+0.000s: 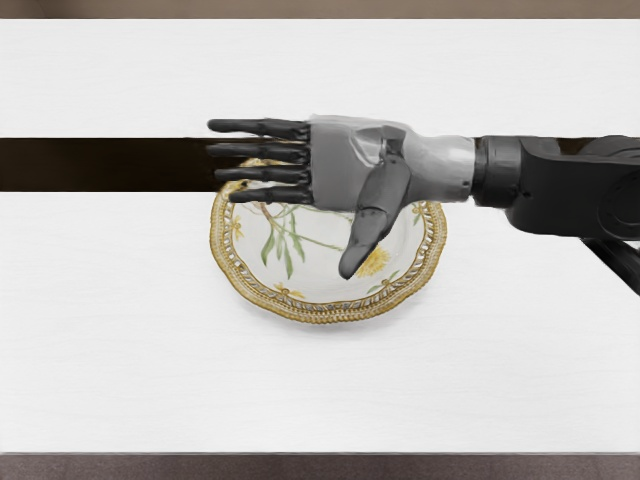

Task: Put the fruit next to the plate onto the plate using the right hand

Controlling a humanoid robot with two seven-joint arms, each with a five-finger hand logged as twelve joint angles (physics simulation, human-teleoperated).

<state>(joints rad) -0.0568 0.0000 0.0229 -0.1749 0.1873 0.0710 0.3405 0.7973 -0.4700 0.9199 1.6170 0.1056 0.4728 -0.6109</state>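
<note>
Reaching in from the right edge, the right hand point(345, 165) hovers over the far half of the plate point(300, 308). Its four fingers point(262, 152) stretch straight and apart toward the left, the thumb point(365, 225) angles toward the near side, and it holds nothing. The gold-rimmed, flower-painted plate sits mid-way across the white table point(140, 380). A dark band point(100, 165) crosses the table's left side. Where the fruit lies cannot be told.

white table point(120, 380) | dark band point(100, 164) across it | brown-grey strip point(320, 468) along bottom edge
</note>
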